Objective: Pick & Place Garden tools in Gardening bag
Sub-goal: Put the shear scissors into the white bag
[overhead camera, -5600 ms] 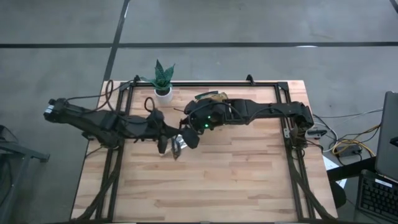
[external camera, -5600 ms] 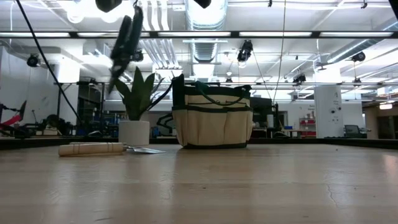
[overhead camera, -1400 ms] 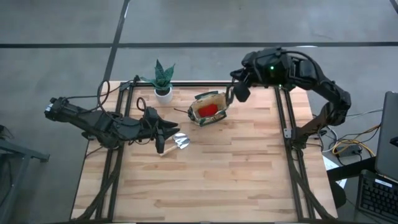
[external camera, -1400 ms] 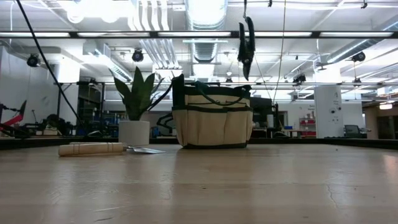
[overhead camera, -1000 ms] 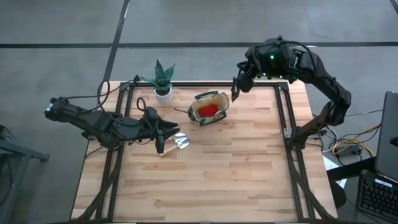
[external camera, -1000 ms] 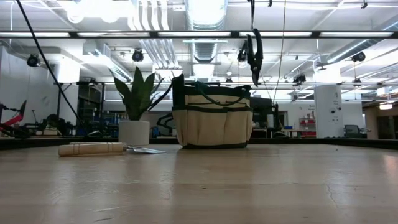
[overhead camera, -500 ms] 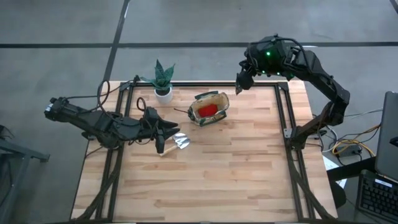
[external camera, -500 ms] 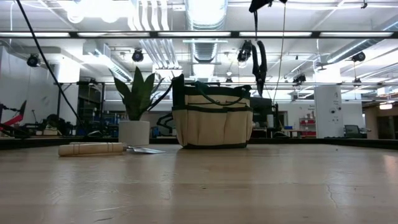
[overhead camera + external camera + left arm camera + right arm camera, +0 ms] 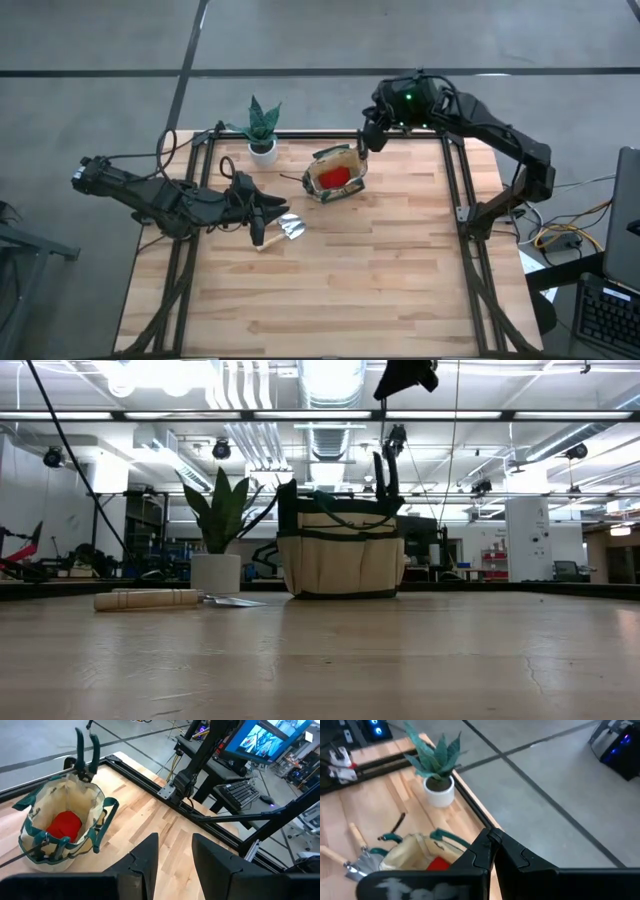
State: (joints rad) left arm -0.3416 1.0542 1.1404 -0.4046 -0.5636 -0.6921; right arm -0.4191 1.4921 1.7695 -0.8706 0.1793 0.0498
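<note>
Overhead and bench-level views of a wooden bench (image 9: 330,270) with two dark arms. No brand, label or legible writing shows on any object; the monitor (image 9: 265,742) beyond the bench edge shows only coloured shapes.

Left: the left arm is held high over the bench's left side. Its hand (image 9: 262,212) has its fingers (image 9: 150,855) spread partway with nothing between them, well above a wooden-handled trowel (image 9: 285,230) that lies flat on the bench, silver head pointing toward the right.

Behind it, at the far edge, a green plant in a white pot (image 9: 262,135) stands upright.

Centre: the gardening bag (image 9: 338,173), tan fabric with dark green trim, stands upright and open near the far edge. A red soft item (image 9: 335,175) rests on its floor.

Right: dark-handled pruning shears (image 9: 85,755) stand upright at the bag's far rim, head down at the opening, the two handles pointing up. The right arm reaches in from the right, and its hand (image 9: 366,135) hangs above that rim with its fingers (image 9: 490,850) pressed together; whether it touches the shears cannot be told.
</note>
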